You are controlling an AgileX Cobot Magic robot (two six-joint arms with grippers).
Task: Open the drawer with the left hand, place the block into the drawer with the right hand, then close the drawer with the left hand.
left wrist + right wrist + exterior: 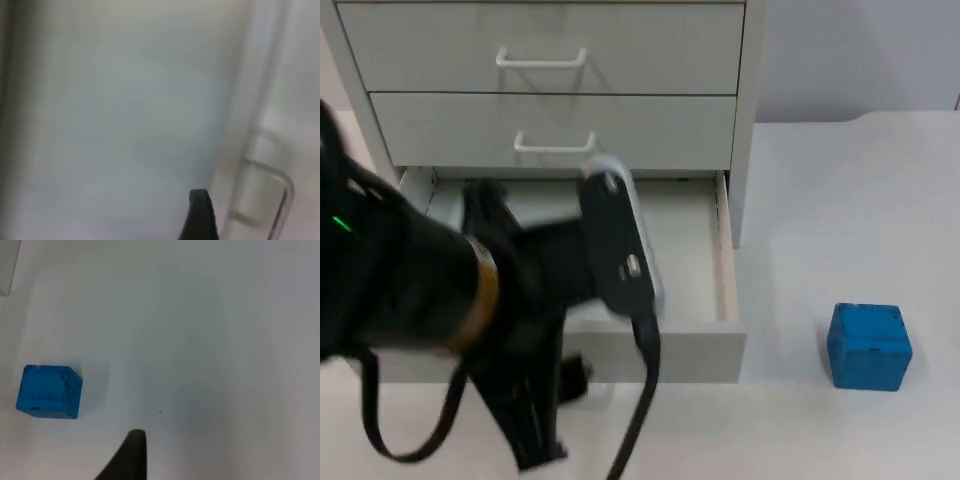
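Left gripper [535,420], state unclear to us, fronts our opened white bottom drawer [710,345]; blue cube block [868,346] awaits on tabletop [840,200].

A: Setting? Lab test bench, by the look.
B: Agreed. Bare white worktop [840,200], plain grey partition wall [850,55] behind.
A: Furnishing: one small white drawer cabinet [745,120] standing on the worktop, a lone blue block [868,346] beside it.
B: Black robot arm [430,290] over it. Staged rig, not a home.
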